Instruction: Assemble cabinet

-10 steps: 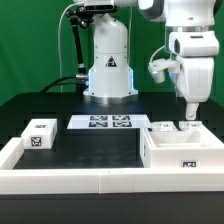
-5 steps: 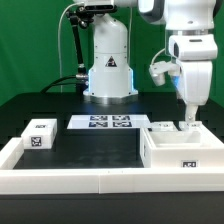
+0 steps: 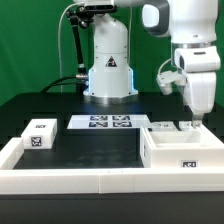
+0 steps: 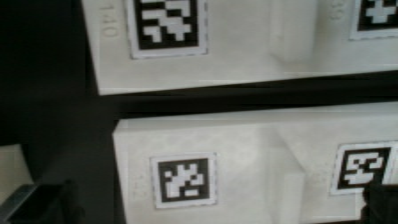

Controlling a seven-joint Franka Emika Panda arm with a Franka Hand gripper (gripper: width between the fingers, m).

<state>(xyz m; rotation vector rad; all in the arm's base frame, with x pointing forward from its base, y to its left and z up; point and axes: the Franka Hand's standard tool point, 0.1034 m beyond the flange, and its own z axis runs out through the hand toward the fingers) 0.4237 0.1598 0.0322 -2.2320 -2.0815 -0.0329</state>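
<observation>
The gripper (image 3: pixel 194 116) has shifted toward the exterior view's right and dropped a little lower than it hung a second ago, and more of the arm's upper joint now shows above it. Nothing else on the table (image 3: pixel 100 145) has moved.

The jaws stand at their widest, with nothing between them. In the wrist view, the gripper (image 4: pixel 205 208) shows as dark fingertips (image 4: pixel 39 203) at opposite edges, over white tagged surfaces split by a dark gap. Whether a fingertip touches the white below cannot be told. From the exterior view, the fingers point straight down over the right one of two small white pieces (image 3: pixel 161 126) just behind the cabinet body (image 3: pixel 183 148).

The cabinet body, a large white open-topped box with one square tag on its front face, sits at the front of the table on the exterior view's right, against the white border wall (image 3: pixel 70 180). A small tagged block (image 3: pixel 40 133) rests well apart on the exterior view's left. The marker board (image 3: pixel 105 122) lies flat between them, in front of the robot's base (image 3: pixel 108 70).
</observation>
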